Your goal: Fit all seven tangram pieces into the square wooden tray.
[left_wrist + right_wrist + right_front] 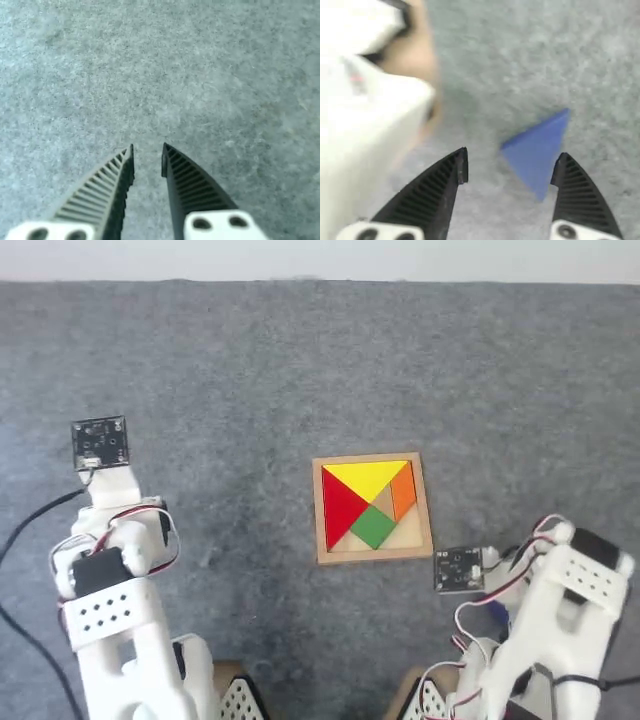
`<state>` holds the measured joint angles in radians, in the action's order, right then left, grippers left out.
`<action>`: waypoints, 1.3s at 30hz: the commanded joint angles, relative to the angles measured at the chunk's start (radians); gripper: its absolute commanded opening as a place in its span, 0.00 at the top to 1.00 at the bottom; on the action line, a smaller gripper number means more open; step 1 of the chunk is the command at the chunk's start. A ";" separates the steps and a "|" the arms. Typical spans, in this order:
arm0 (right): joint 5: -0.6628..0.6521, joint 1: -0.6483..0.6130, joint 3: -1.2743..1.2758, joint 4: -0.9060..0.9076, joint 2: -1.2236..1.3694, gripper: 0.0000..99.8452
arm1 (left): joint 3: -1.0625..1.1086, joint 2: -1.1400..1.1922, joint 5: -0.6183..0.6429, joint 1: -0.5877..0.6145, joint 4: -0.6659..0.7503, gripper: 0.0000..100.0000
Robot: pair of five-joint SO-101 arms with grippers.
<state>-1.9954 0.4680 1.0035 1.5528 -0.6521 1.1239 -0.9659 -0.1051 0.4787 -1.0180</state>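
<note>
**Bright on Grey**

A blue triangle (536, 150) between the right gripper's (513, 159) black ribbed jaws (mottled grey cloth (520, 60) beneath). Pale wooden tray (375, 556): yellow piece (367, 478), red piece (340, 508), orange piece (403, 490), green piece (373, 527). Left gripper's (147, 147) jaws: dark, ribbed.

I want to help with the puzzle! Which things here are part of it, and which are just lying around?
Part of the puzzle: tray; yellow piece, red piece, orange piece and green piece in it; blue triangle on the mat; right gripper, open at the triangle.
Just there: grey mat; left gripper, mostly shut over the mat.
</note>
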 commanded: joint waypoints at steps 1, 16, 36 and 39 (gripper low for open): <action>-0.008 -0.008 -0.129 0.216 -0.028 0.73 | -0.041 -0.021 -0.012 0.014 0.026 0.91; 0.023 0.035 0.143 -0.283 -0.018 0.71 | -0.042 -0.021 -0.012 0.014 0.026 0.91; -0.044 0.067 0.328 -0.506 -0.018 0.77 | -0.042 -0.021 -0.012 0.017 0.025 0.91; -0.044 0.067 0.333 -0.503 -0.018 0.89 | -0.042 -0.021 -0.012 0.017 0.025 0.91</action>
<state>-2.0307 0.5201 1.3103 1.0740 -0.6751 1.1239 -0.9659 -0.1066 0.4910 -1.0180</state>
